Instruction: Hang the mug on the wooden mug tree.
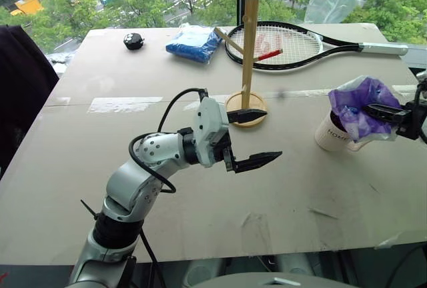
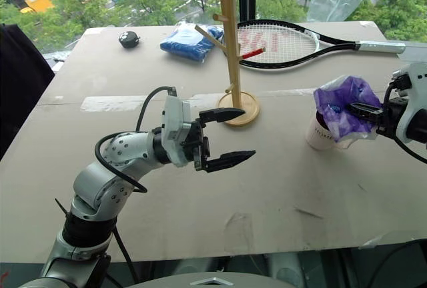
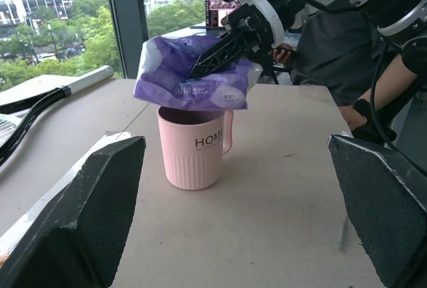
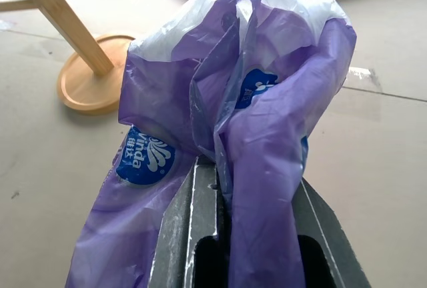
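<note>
The mug stands upright on the bare desk at the robot's right, well apart from the wooden mug tree. The left wrist view shows its ribbed lower wall, loop handle and dark lettering; from the head views the mug is partly hidden by the purple plastic packet that is held crumpled above its mouth.

The right end effector is clamped on that packet (its fingers pinch a fold of the thin, glossy film). The right wrist view alone shows the blue round logo printed on the film and the two grey inner finger faces pressed against the fold.

The left end effector hangs over the middle of the desk, pointing toward the mug, fingers wide apart and holding nothing.

The mug tree is a slim, light-wood pole with angled pegs on a round disc base, upright, just beyond the left end effector. Behind it lie a black-framed tennis racket, a blue crumpled packet and a small black round object.

A person's hand shows at the far desk edge in the left wrist view.
</note>
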